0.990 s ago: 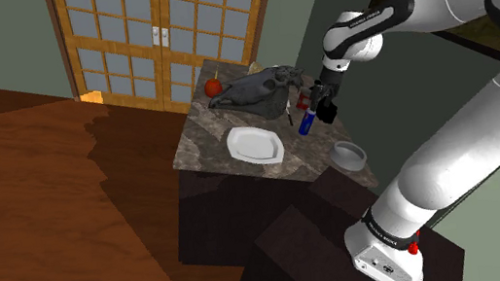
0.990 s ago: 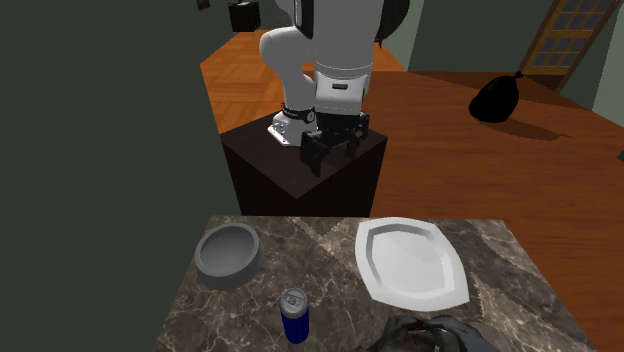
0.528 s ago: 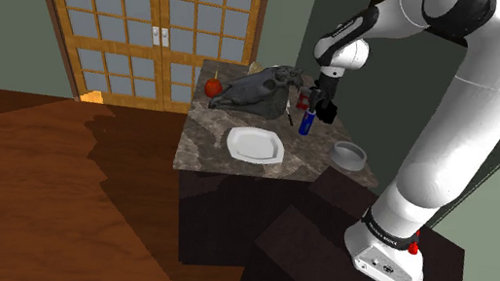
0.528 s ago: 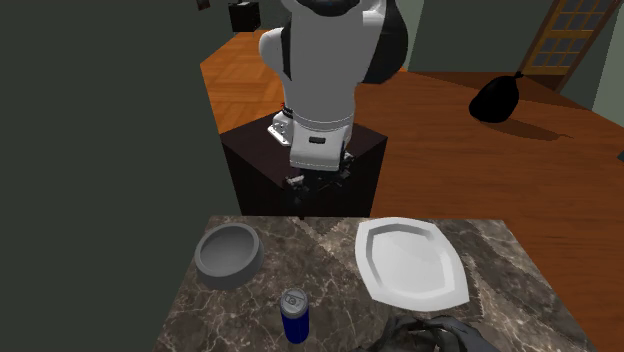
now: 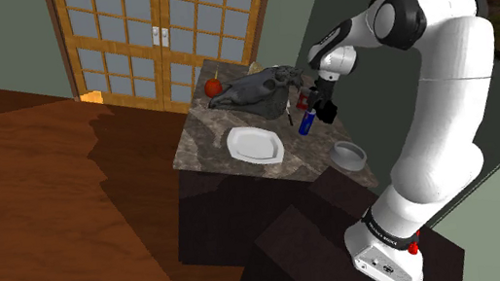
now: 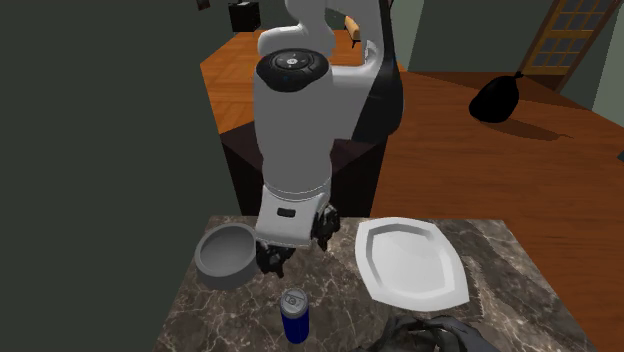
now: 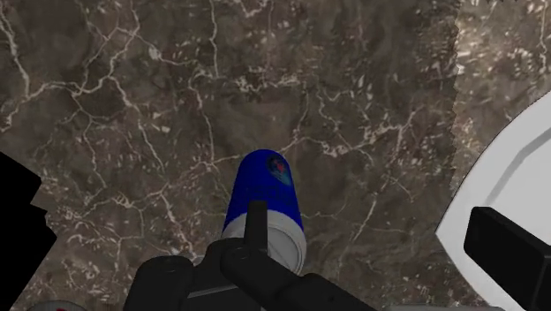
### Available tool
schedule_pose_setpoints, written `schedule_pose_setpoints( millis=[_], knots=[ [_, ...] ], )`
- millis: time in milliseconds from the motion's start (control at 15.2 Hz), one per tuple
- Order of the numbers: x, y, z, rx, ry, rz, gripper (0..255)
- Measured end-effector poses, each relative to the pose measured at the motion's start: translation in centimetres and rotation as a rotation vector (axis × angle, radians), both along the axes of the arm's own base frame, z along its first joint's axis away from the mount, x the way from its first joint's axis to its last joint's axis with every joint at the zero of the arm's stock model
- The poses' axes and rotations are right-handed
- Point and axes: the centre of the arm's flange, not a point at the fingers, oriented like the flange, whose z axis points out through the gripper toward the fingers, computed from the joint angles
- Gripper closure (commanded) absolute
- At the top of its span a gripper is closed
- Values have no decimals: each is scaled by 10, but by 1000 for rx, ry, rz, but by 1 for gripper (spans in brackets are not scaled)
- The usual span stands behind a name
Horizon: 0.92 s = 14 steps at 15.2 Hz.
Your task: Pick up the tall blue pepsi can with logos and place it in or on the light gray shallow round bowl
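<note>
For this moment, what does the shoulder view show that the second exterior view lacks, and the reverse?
The shoulder view adds the glazed double door and a small red round object on the table near it. The second exterior view adds a black bag on the wooden floor. Both share the blue can, grey bowl, white plate, marble tabletop and the white arm.
</note>
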Motion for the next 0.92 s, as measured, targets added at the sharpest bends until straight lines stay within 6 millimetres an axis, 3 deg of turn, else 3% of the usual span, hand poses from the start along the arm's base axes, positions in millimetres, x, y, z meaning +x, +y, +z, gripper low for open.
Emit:
schedule_pose_setpoints(
  millis=[330,726,924],
  knots=[
    [14,-41,-28,-9,-13,-10,0],
    [15,-45,-61,-10,-15,-11,0],
    [16,-46,-67,-10,-15,-11,0]
  ],
)
